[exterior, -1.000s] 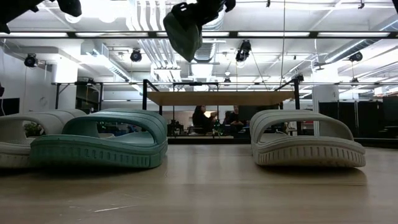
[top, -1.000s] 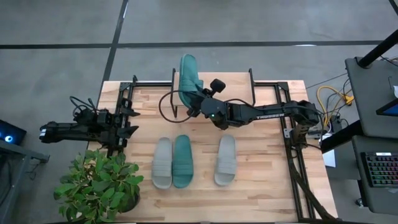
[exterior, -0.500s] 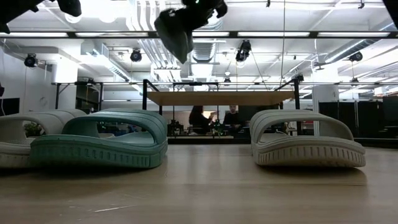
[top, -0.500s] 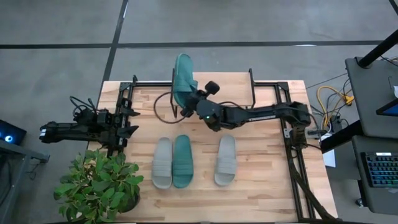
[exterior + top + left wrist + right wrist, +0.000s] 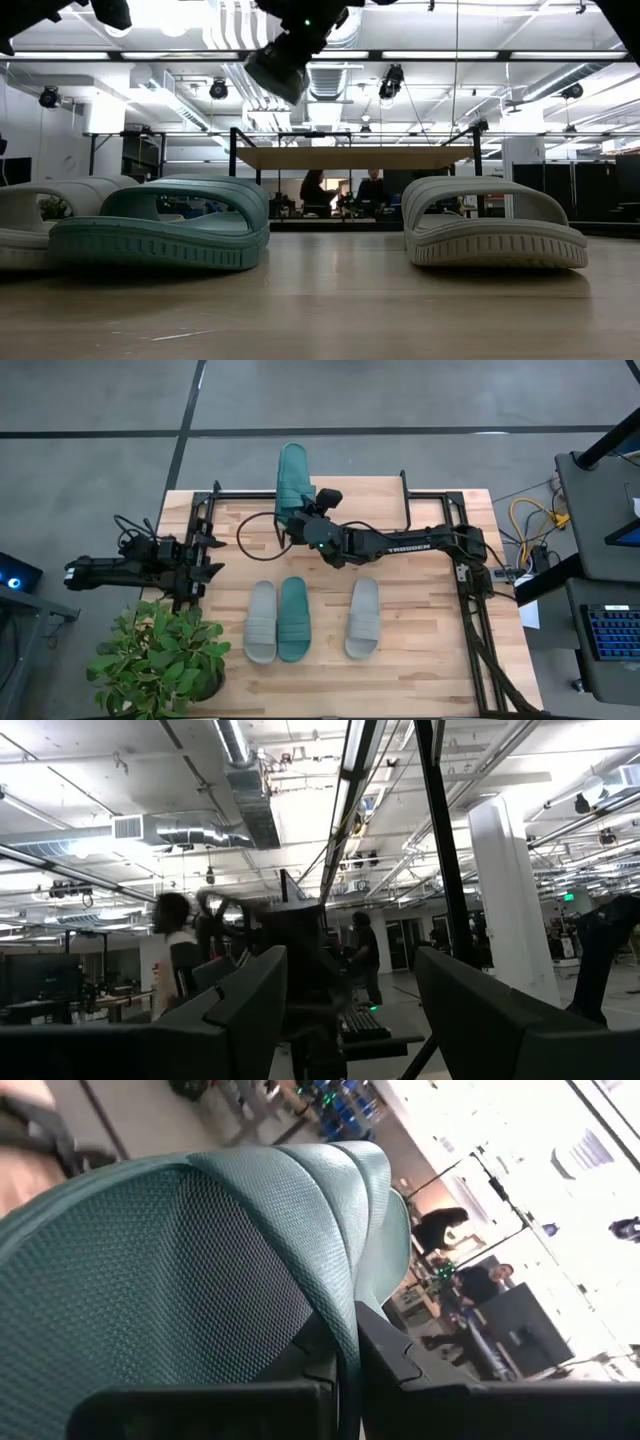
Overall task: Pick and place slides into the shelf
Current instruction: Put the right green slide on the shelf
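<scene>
Right gripper [image 5: 300, 523], clamped on a teal slide [image 5: 292, 480], holds it at the table's [image 5: 420, 650] twelve o'clock edge.

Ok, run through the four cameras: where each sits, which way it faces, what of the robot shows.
High: above the table, looking straight down; both arms, right gripper shut on the teal slide.
Low: at tabletop height, facing the shelf; held slide overhead.
Left wrist: on the parked left arm, facing the room; its open fingers.
Right wrist: faces the held slide.
High and low share the three slides on the table.
</scene>
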`<move>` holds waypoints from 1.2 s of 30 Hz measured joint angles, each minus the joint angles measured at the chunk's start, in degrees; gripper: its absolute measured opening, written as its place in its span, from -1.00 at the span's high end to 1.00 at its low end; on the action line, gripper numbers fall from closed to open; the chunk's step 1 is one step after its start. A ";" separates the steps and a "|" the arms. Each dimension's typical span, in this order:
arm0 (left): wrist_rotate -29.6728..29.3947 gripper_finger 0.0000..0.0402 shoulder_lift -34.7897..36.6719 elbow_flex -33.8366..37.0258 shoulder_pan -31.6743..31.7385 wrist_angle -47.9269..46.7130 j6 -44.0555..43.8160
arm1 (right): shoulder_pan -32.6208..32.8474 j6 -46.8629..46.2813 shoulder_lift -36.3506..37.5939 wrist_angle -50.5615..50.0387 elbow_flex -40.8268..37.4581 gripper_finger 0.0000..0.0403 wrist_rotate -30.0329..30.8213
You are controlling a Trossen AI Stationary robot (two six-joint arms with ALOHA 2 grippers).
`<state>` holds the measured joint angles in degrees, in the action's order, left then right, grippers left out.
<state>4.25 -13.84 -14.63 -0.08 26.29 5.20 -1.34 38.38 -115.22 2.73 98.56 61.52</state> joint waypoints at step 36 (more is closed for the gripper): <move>-0.07 -0.04 2.68 0.04 0.02 -2.63 0.13 | -3.63 -10.94 -8.85 -32.24 16.90 0.96 -4.42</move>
<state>4.19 -11.16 -14.59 -0.05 23.66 5.32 -4.97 27.44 -124.07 -29.52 115.46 57.10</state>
